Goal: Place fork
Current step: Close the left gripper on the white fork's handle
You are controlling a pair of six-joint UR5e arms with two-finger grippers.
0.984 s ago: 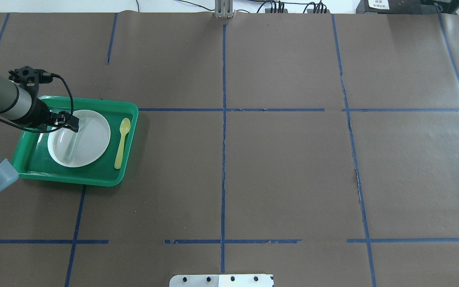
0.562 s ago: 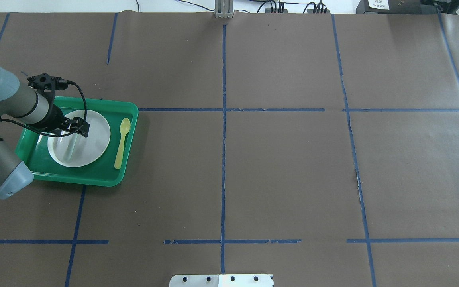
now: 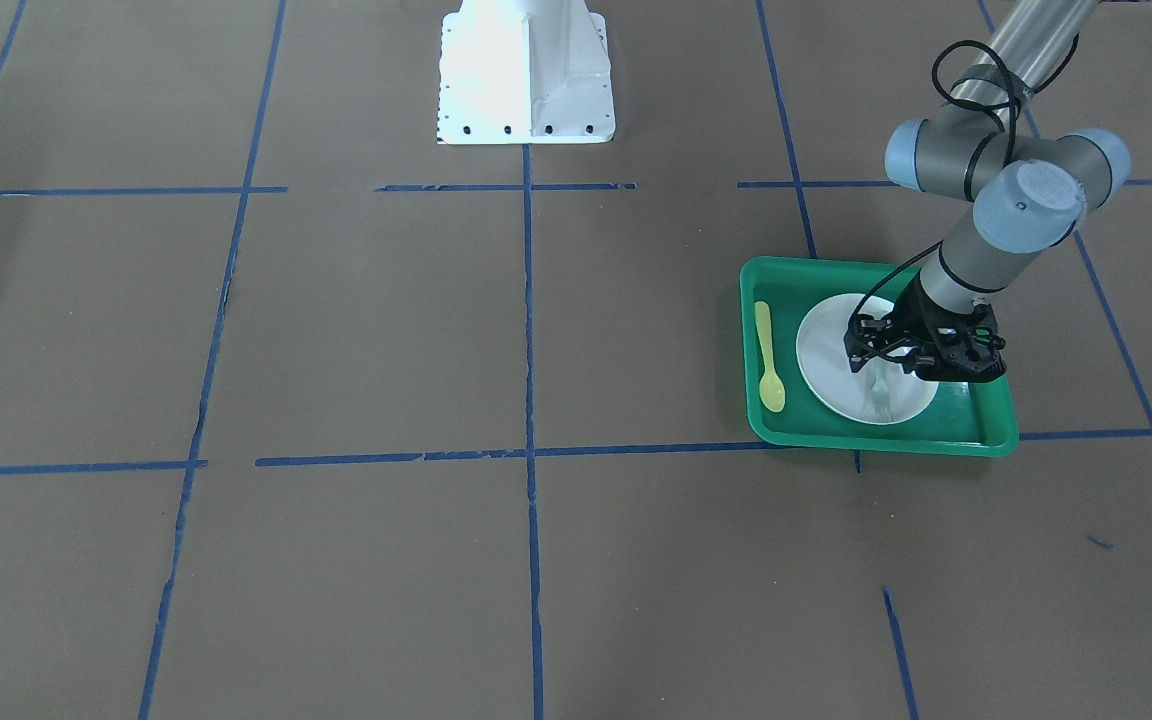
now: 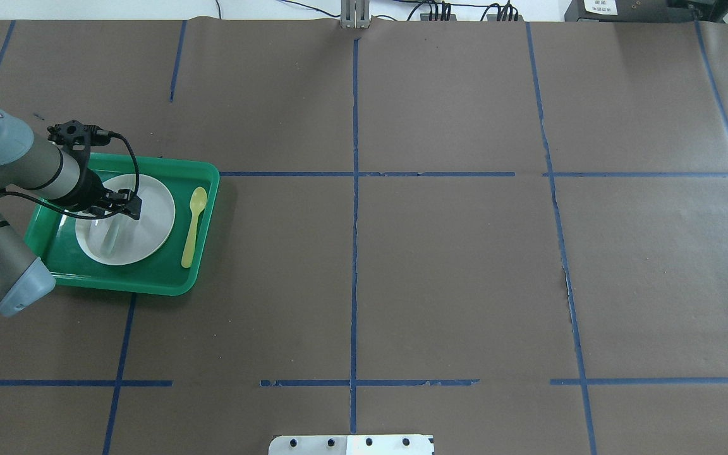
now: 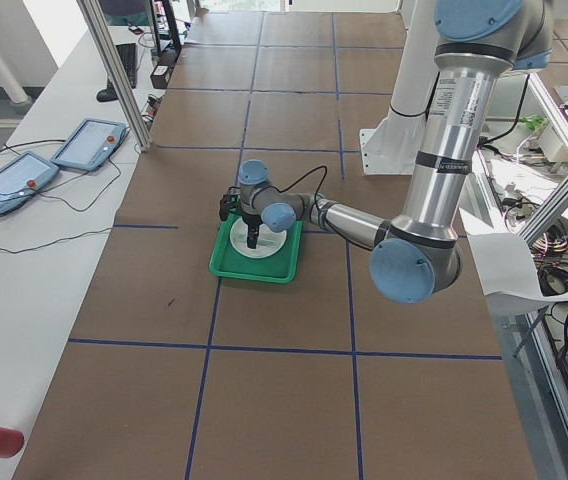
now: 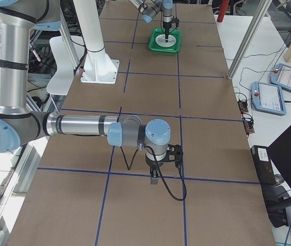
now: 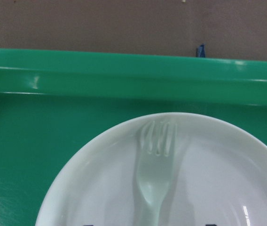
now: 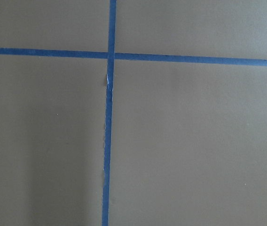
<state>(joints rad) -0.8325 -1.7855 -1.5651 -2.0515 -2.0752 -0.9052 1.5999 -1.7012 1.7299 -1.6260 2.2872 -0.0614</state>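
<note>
The pale whitish-green fork (image 7: 154,174) lies flat on the white plate (image 7: 218,179), its tines toward the tray's rim. It also shows in the overhead view (image 4: 113,235) and the front-facing view (image 3: 881,396). The plate (image 4: 149,221) sits in the green tray (image 4: 149,278). My left gripper (image 4: 126,206) hangs just above the plate, over the fork's handle end. Its jaws are spread, with only two dark tips at the bottom edge of the left wrist view, and it holds nothing. My right gripper (image 6: 156,177) shows only in the exterior right view, where it is empty, but I cannot tell whether it is open or closed.
A yellow-green spoon (image 4: 193,227) lies in the tray to the right of the plate. The tray's raised rim (image 7: 124,75) runs close beyond the fork's tines. Brown paper with blue tape lines covers the table. The robot's white base (image 3: 526,70) stands at mid-table.
My left arm stayed over the tray and the gripper came down closer to the plate. The fork has stayed on the plate.
</note>
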